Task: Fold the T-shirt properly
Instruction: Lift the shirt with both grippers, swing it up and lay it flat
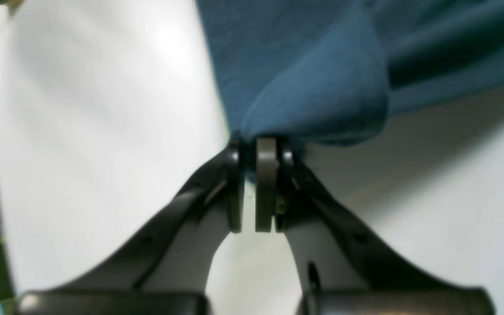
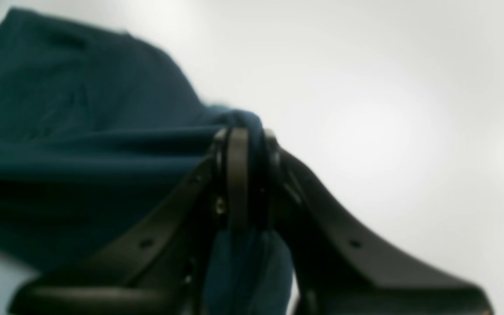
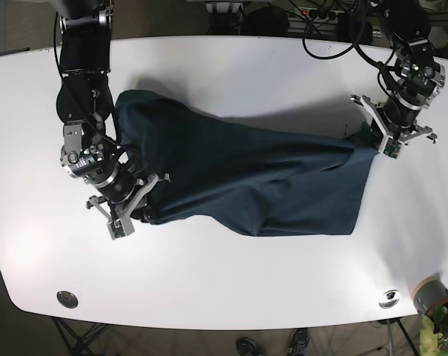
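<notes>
Left hand (image 1: 256, 151): jaws closed to a narrow slit, pinching a bulging fold of cloth at the fingertips (wrist view blurred).
Right hand (image 2: 245, 140): jaws pressed together on bunched cloth, a tail of it hanging between the fingers.
T-shirt (image 3: 246, 178): dark blue, spread crumpled across the middle of the worktop, stretched between the two hands; one end held at the base view's right edge by the left hand (image 3: 391, 133), the opposite lower corner held by the right hand (image 3: 131, 204).
Worktop (image 3: 231, 274): white, rounded corners, bare around the garment.
Surroundings: plant pot (image 3: 432, 295) at the near right corner.
</notes>
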Tool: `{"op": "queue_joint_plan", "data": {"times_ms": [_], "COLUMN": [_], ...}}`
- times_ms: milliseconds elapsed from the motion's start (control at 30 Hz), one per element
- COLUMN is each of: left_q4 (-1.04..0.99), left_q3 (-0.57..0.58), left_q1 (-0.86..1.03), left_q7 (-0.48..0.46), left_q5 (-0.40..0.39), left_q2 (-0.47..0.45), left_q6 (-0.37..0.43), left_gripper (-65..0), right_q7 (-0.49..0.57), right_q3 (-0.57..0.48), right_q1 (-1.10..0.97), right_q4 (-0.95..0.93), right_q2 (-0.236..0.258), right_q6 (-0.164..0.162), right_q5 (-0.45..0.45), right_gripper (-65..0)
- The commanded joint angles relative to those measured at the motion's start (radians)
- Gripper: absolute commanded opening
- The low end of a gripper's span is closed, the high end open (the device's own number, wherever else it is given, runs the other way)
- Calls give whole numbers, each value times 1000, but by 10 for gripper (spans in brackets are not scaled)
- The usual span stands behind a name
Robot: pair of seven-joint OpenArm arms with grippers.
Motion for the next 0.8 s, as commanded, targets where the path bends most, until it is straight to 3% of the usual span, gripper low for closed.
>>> {"op": "queue_joint_plan", "data": {"times_ms": [0, 167, 500, 633, 767], "left_q4": [22, 18, -74, -152, -213], "left_q3": [-28, -25, 127, 176, 185], "left_q1": [-70, -245, -658, -802, -932], "left_q7": [18, 133, 262, 263, 263], "left_q5": [-7, -7, -6, -6, -2], "left_q2": [-16, -82, -158, -160, -180], "left_q6": [-8, -30, -24, -22, -22], "left_gripper": [-650, -650, -650, -650, -650], "right_q7": [28, -20, -60, -90, -118], "right_q3": [4, 4, 1, 1, 2], "right_q1": [69, 184, 481, 630, 762], "right_q4": [22, 54, 20, -54, -83], "right_q2": [6, 34, 62, 62, 78], "right_q6": [1, 1, 6, 67, 90], "right_q5": [12, 13, 13, 13, 7], "right_gripper": [-629, -629, -629, -629, -629]}}
